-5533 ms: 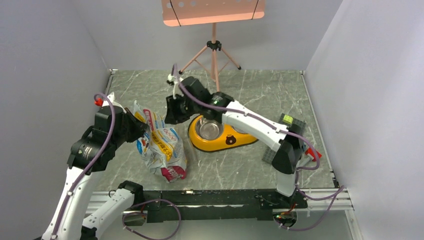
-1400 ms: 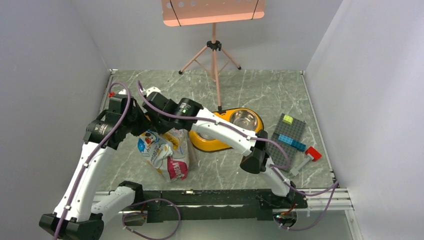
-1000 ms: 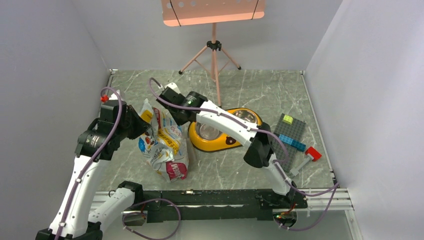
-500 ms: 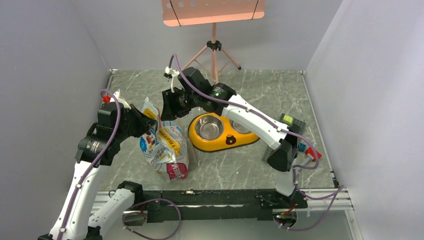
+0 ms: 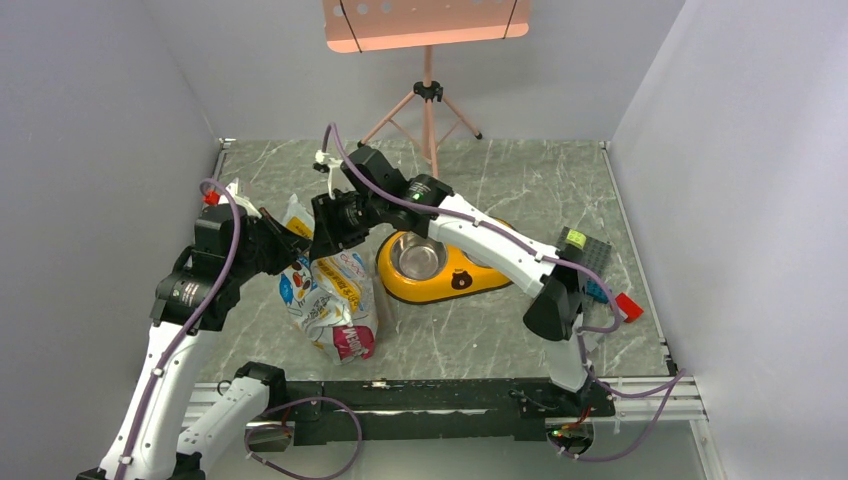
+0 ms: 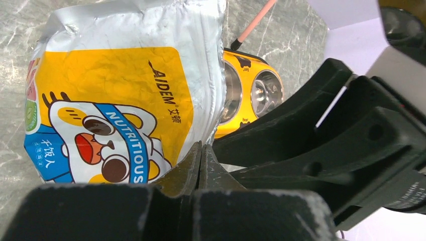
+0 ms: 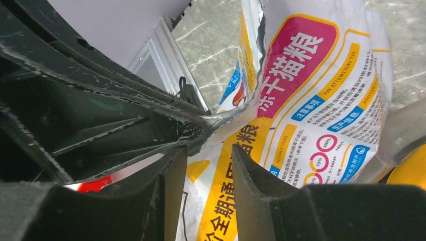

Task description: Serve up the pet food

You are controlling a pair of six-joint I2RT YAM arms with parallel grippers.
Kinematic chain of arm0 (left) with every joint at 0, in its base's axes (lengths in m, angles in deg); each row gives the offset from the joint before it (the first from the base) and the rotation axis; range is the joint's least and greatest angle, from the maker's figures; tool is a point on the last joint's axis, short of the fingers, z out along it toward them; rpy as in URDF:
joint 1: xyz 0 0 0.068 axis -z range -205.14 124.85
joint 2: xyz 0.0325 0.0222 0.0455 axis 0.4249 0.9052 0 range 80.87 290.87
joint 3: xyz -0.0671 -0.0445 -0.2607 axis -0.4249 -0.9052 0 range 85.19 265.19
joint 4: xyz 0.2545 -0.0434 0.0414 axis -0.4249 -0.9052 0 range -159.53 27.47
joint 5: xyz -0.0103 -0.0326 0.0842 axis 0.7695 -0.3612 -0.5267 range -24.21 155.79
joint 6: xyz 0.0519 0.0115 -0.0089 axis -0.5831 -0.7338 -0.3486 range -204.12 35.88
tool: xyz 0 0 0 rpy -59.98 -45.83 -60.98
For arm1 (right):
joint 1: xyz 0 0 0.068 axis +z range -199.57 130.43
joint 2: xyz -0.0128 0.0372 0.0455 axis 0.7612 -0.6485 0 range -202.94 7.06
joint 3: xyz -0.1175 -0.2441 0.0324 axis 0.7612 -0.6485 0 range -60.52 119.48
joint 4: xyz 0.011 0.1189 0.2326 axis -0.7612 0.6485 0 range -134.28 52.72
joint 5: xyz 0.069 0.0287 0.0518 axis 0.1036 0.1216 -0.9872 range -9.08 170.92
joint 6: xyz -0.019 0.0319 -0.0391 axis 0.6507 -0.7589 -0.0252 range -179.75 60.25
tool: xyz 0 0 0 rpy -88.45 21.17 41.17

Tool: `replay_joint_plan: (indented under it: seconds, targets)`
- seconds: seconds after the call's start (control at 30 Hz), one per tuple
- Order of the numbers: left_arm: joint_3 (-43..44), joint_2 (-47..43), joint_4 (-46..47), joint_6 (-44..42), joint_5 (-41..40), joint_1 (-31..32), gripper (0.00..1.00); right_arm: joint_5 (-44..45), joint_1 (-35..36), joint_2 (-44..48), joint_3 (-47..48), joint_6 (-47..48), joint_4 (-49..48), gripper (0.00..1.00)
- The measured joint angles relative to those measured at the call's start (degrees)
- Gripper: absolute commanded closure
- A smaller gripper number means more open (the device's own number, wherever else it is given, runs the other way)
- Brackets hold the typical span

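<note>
Two tools meet at the top edge of the soft, crinkly, probably slippery bag, its best hold. The left tool is clamped on it and the right tool is closing on it alongside.

Pet food bag: crinkly glossy plastic film, silvery foil-look top. Feeder: glossy yellow plastic; bowls polished steel. Tabletop: smooth grey marble-look. Right gripper fingers: matt black plastic, faintly grainy.
</note>
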Motion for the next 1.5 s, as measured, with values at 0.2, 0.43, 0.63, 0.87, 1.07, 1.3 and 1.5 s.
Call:
replay_joint_plan:
  seconds: [0.2,0.43,0.63,0.87,1.07,1.3,1.5]
  targets:
    - [0.00,0.00,-0.15,0.00,-0.04,-0.02,1.00,-1.11,0.26,-1.16,0.00,-0.87,-0.04,0.60]
    - [0.00,0.09,-0.31,0.07,-0.20,-0.09,1.00,1.09,0.61,-3.21,4.17,-3.41,4.09,0.80]
    - [0.11,0.55,-0.98,0.39,-1.79,-0.28,1.00,10.54,2.49,-9.18,17.42,-5.86,16.22,0.74]
    - [2.27,2.51,-4.28,1.62,-3.02,-0.15,1.00,17.90,4.70,-11.87,23.15,-8.31,21.24,1.00]
    - [3.15,3.06,-5.90,1.81,-3.65,0.00,1.00,20.44,5.64,-11.54,22.45,-7.61,20.57,1.00]
    - [1.40,2.27,-4.66,0.74,-3.43,-0.02,0.81,20.17,5.84,-8.96,17.27,-5.25,16.37,1.00]
    - [0.46,2.10,-5.53,-1.55,-4.17,-0.13,0.62,19.93,5.62,-8.11,15.19,-4.07,14.56,1.00]
